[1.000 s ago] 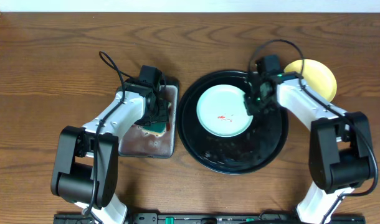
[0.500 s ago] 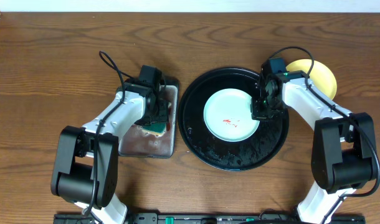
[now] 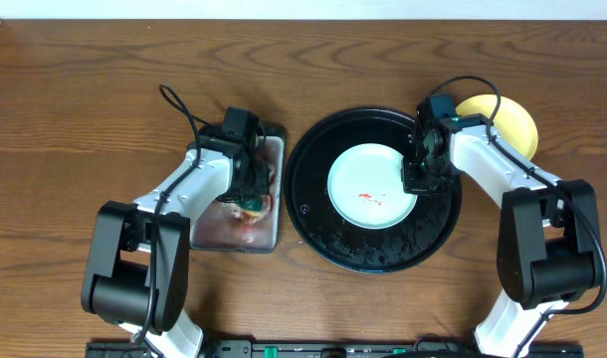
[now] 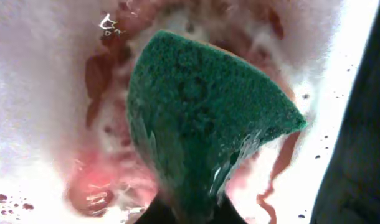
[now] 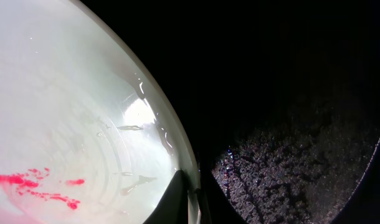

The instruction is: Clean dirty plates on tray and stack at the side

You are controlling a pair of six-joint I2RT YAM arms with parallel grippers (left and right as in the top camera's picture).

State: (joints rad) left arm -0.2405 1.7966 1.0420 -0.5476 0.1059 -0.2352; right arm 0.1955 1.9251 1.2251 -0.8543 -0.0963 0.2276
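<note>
A pale mint plate (image 3: 371, 186) with a small red sauce smear lies on the glossy black tray (image 3: 323, 224). My right gripper (image 3: 415, 179) is shut on the plate's right rim. The right wrist view shows the plate (image 5: 65, 112) with one finger on each side of its edge, the right gripper (image 5: 193, 202) low over the wet tray (image 5: 289, 124). A yellow plate (image 3: 514, 124) rests on the table beyond the tray, partly behind the right arm. My left gripper (image 3: 252, 197) is shut on the green sponge (image 4: 196, 106), squeezing it over the grey pan (image 3: 216, 227).
The pan (image 4: 34, 93) holds reddish soapy water under the sponge. Water drops cover the tray's front half. The tray's dark rim (image 4: 364, 155) shows at the right edge of the left wrist view. Brown wooden table surrounds both containers.
The right gripper has dragged the mint plate to the right across the tray. The left gripper has closed on the sponge in the pan.
</note>
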